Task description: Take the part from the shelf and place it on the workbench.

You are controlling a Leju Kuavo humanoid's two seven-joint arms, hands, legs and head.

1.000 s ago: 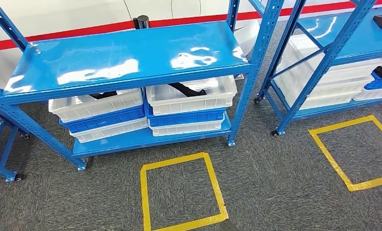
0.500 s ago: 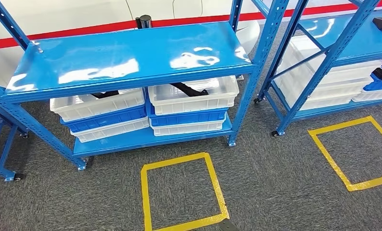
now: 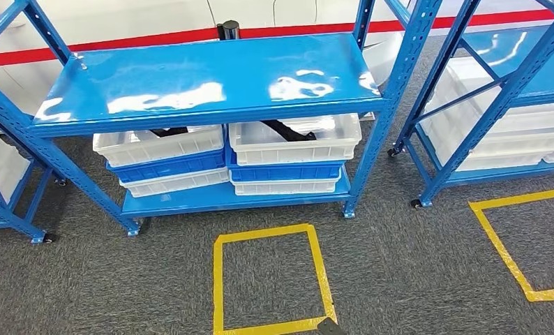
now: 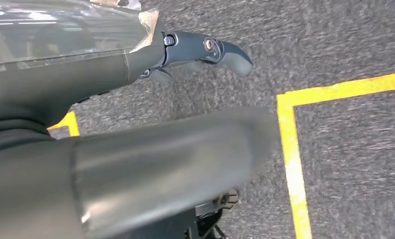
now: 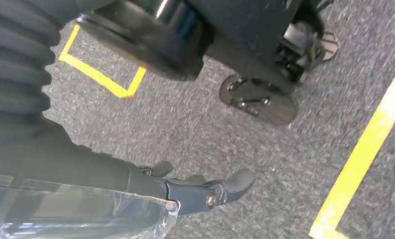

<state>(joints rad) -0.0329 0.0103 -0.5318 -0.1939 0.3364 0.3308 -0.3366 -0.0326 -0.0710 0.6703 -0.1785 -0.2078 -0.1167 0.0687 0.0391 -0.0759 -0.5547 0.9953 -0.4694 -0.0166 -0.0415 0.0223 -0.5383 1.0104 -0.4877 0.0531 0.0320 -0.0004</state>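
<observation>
The robot's left hand (image 4: 205,50) hangs beside its body above grey carpet (image 3: 400,265), fingers extended and apart with nothing in them, and its right hand (image 5: 205,191) hangs the same way on the other side, loose and empty, near strips of yellow floor tape. Seen from the head, a yellow taped square (image 3: 271,279) lies on the carpet directly in front of a blue shelf unit (image 3: 204,84), whose glossy top deck is bare of parts. On the lower deck sit two stacks of white and blue bins; a dark part (image 3: 288,130) lies in the upper white bin of the right-hand stack (image 3: 292,143), and another dark piece (image 3: 166,131) shows in the upper white bin of the left-hand stack (image 3: 159,146), partly hidden under the top deck. A second blue shelf unit (image 3: 497,91) with more white bins stands well apart to the right, behind another taped square (image 3: 518,244). The task appears to be at its opening step: the approach to the shelf, with no part taken. The next move likely calls for stepping up to the taped square, then raising an arm and reaching low beneath the top deck into a bin to close on a dark part; the tight gap between deck and bin rim will demand a flat entry. The workbench cannot be located from here.
</observation>
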